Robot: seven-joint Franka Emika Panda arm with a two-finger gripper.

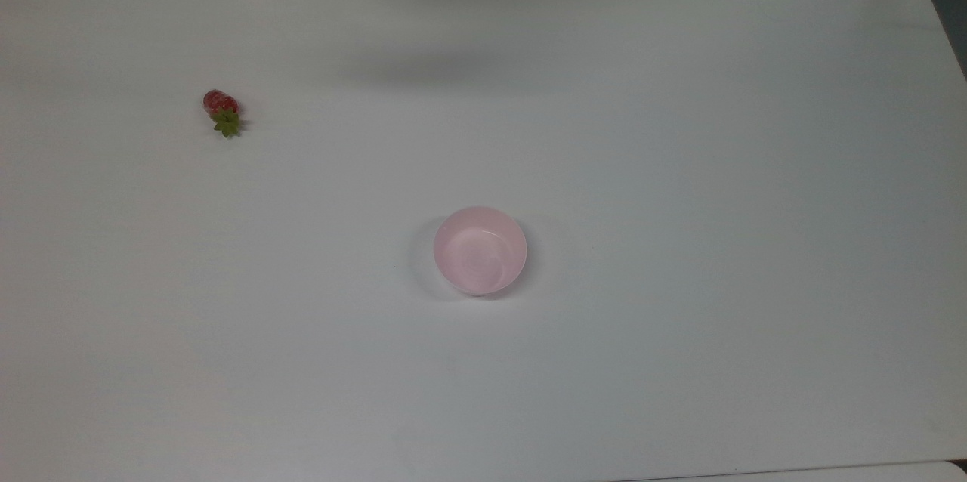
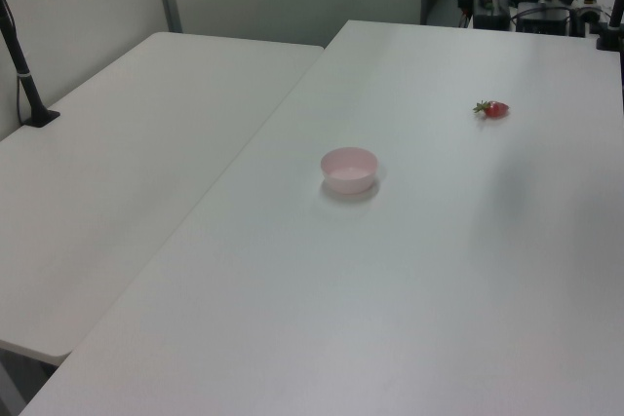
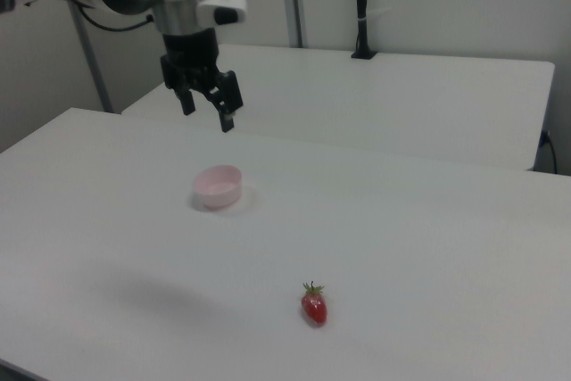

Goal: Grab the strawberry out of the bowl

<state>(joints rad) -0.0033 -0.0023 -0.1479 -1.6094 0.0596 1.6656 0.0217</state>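
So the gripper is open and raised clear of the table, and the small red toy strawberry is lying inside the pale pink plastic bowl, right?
Not quite. The small red toy strawberry lies on the white table, well apart from the pale pink plastic bowl, whose inside holds nothing; the top view shows this. The rest stands: the gripper is open and raised clear of the table.

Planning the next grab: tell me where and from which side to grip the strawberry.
Grip the strawberry across its red body, coming straight down. It lies on its side on the table, with its green cap toward the top view's bottom, so closing across the width avoids the leaves.
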